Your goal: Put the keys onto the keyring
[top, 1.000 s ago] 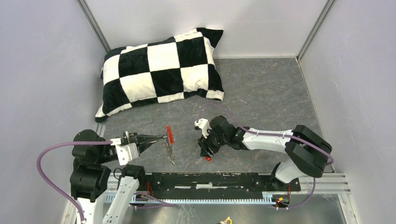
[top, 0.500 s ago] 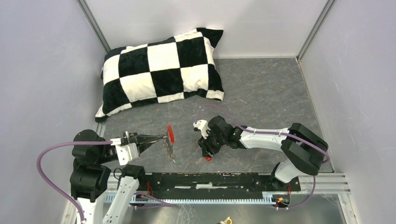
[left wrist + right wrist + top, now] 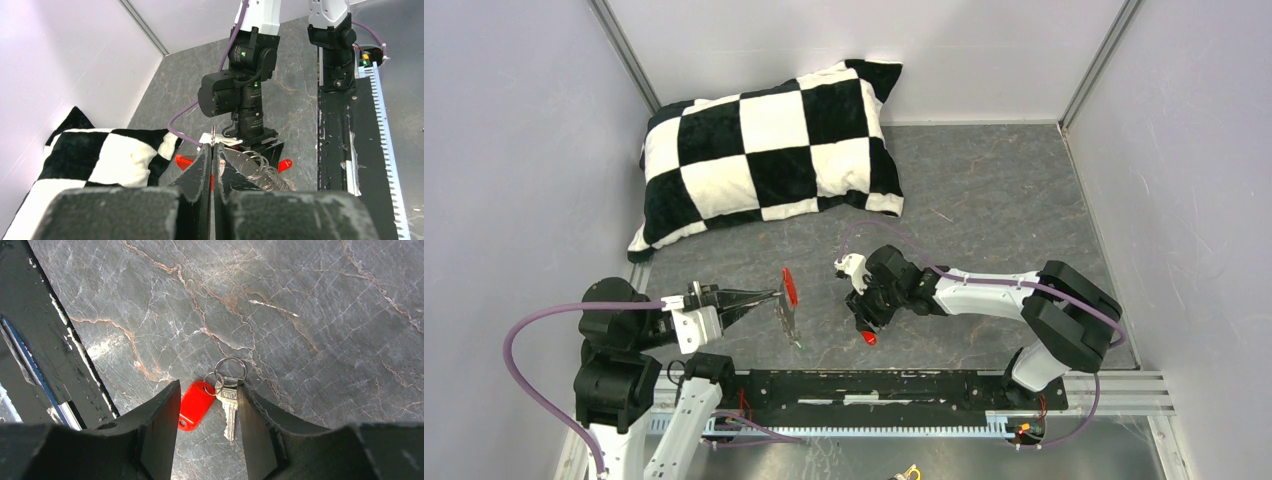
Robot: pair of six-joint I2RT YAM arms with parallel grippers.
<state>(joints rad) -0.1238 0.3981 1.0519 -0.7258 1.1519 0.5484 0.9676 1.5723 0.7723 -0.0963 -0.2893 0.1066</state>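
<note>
A silver key (image 3: 229,407) joined by small rings to a red plastic tag (image 3: 196,404) lies flat on the grey table. My right gripper (image 3: 207,390) hangs just above it, open, with a finger on each side; the right finger (image 3: 260,420) touches the edge of the key's head. In the top view that tag (image 3: 868,338) shows just below the right gripper (image 3: 861,322). My left gripper (image 3: 774,296) is shut on the keyring (image 3: 790,322), whose red fob (image 3: 789,287) and silvery coil hang from it. In the left wrist view, a thin ring (image 3: 214,135) sticks up between the shut fingertips of the left gripper (image 3: 212,147).
A black-and-white checkered pillow (image 3: 769,150) lies at the back left. A black rail (image 3: 884,385) runs along the near edge between the arm bases. Pale walls close in the left, right and back.
The right gripper's jaws have narrowed around the key, and the arm has shifted slightly left, so more of the red tag shows. The left arm and keyring have not moved.
</note>
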